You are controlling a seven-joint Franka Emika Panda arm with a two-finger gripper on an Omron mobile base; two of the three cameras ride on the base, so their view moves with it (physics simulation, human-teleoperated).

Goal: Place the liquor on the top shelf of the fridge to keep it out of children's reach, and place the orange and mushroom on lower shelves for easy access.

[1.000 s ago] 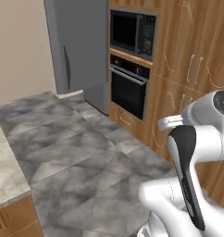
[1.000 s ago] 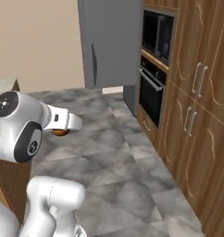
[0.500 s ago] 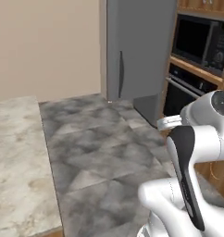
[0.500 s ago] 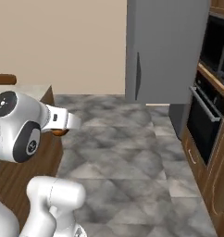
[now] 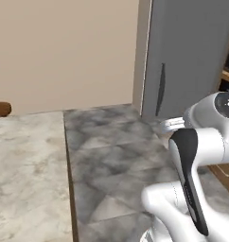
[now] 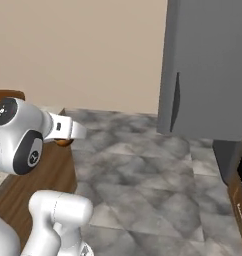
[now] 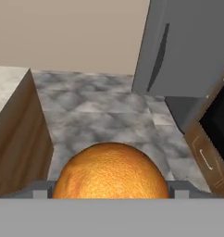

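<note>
Base swung left since earlier frame: oven at right edge, fridge (image 5: 192, 61) now ahead, door open. Gripper (image 7: 111, 187) holding orange (image 7: 110, 172). Carry step; nxt you need to get round open door, then lower shelf.

Both base cameras sit behind the arm, looking forward and down across the stone floor (image 5: 111, 156) at the open fridge (image 5: 192, 56), which stands at two o'clock in the left view and at one o'clock in the right. The hand camera looks low and close over the orange (image 7: 111, 171), sharing that fridge and floor.
</note>
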